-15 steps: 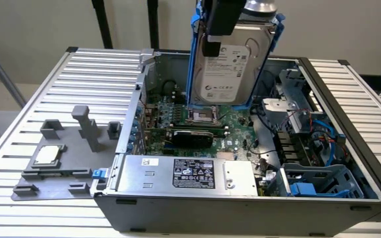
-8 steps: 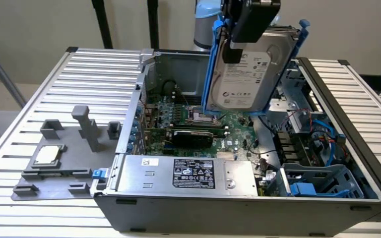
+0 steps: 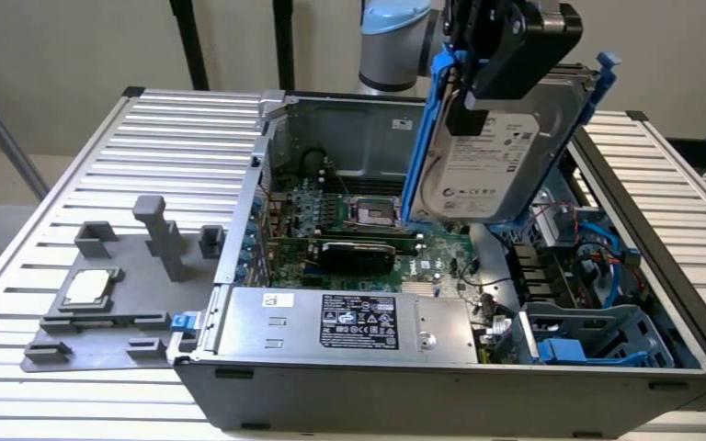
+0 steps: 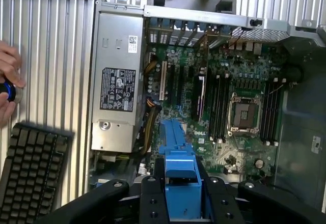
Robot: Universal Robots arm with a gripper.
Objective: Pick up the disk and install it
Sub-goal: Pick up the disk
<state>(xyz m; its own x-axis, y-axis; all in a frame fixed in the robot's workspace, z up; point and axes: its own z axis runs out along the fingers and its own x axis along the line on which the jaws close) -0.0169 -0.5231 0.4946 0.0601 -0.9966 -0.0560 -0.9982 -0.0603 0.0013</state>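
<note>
Steel desk [image 3: 108, 165]: grey and slatted, carrying everything.
Computer case [image 3: 328, 395]: open and lying on its side on the desk, circuit board exposed.
Disk [image 3: 488, 165]: up on edge in the air above the case, toward the exterior view's right, clear of the board; a silver body in a blue frame.
Handling: probably stiff, fairly heavy and sensitive to knocks; the frame's edges look a safer hold than the label face.
Claw [image 3: 476, 96]: clamped on the disk's upper end.

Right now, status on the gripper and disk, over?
Gripper shut on disk. Disk held on edge above open case, over the motherboard, not seated. Hand beside keyboard, outside the case.
</note>
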